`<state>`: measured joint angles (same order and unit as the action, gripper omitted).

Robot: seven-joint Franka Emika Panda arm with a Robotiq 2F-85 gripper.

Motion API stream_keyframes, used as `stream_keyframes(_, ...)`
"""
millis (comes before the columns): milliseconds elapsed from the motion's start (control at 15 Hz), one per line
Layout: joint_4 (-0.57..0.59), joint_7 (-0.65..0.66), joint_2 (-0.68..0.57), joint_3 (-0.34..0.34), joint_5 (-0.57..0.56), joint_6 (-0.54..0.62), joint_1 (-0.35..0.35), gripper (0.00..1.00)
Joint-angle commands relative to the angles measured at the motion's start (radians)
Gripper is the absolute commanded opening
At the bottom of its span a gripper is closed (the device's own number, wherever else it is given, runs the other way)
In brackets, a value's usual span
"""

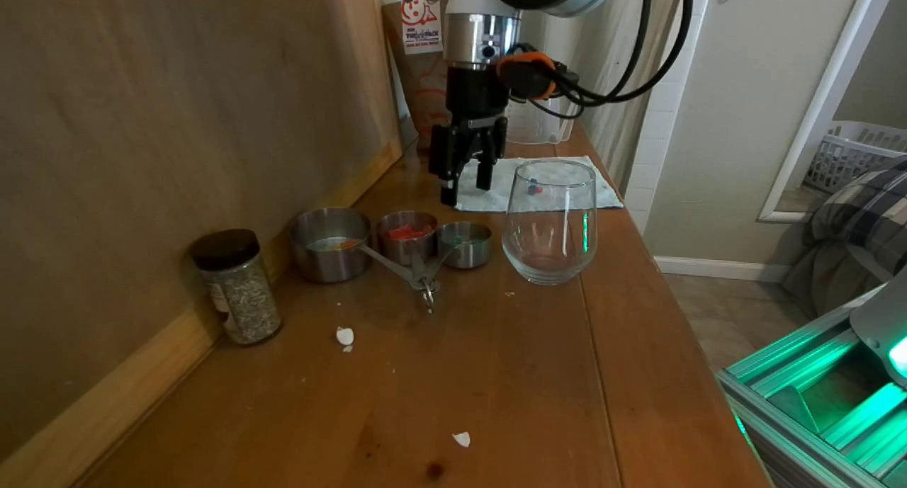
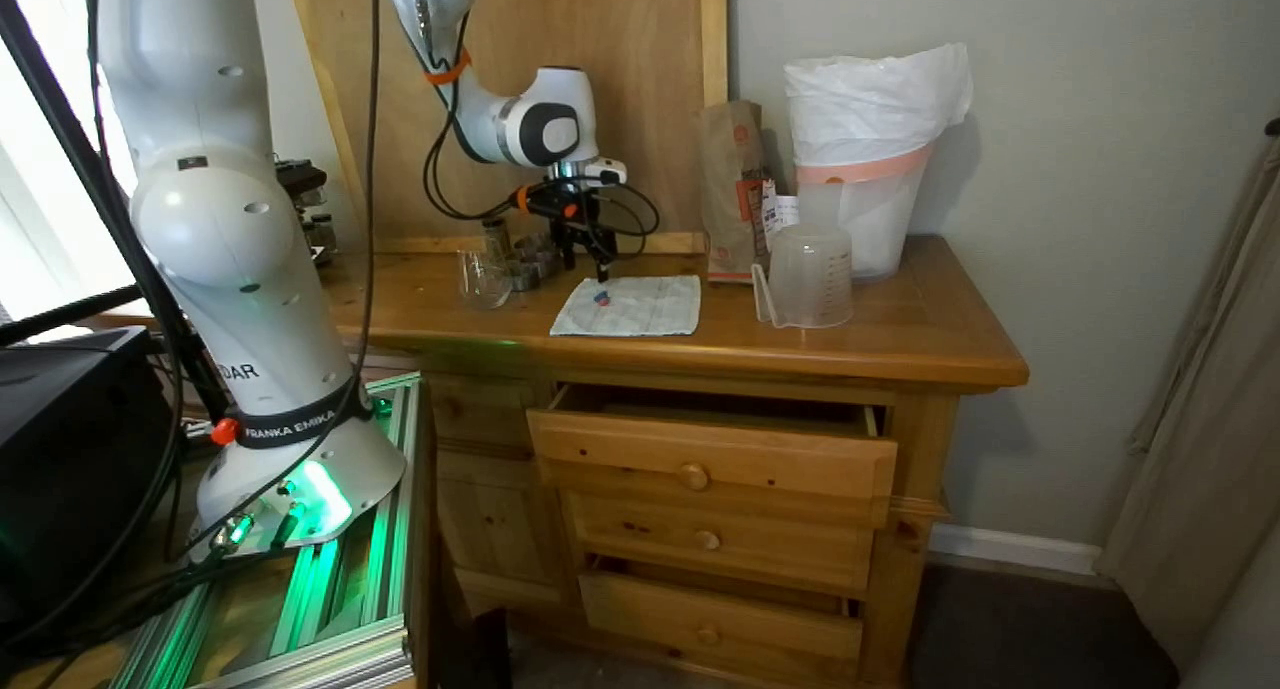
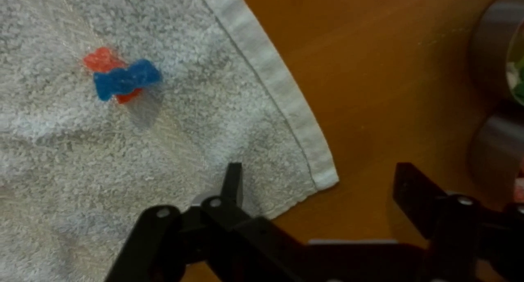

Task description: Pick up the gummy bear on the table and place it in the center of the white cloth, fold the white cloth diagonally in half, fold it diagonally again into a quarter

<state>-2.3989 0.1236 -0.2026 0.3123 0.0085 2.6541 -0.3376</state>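
Observation:
The white cloth lies flat and unfolded on the brown wooden table; it also shows in an exterior view and in the wrist view. A blue gummy bear lies across a red gummy bear on the cloth. The pair is small in an exterior view. My gripper is open and empty, above one corner of the cloth. In the wrist view the corner shows between its fingertips. It also shows in both exterior views.
A clear glass stands close to the cloth. Metal measuring cups with bits of candy sit beside it, near a spice jar. A clear plastic pitcher and paper bag stand beyond the cloth. White scraps lie on the table.

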Motion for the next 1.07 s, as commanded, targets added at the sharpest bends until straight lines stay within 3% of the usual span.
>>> stream_keyframes(0, 0.027, 0.054, -0.019, -0.019, -0.055, -0.029, -0.025, 0.96)
stream_keyframes(267, 0.031, 0.076, -0.025, -0.024, -0.087, -0.035, -0.031, 0.86)
stream_keyframes(467, 0.034, 0.086, -0.029, -0.028, -0.103, -0.038, -0.035, 0.69)
stream_keyframes(733, 0.038, 0.092, -0.034, -0.031, -0.113, -0.041, -0.039, 0.68)
stream_keyframes(1000, 0.041, 0.094, -0.033, -0.032, -0.114, -0.044, -0.039, 0.59)
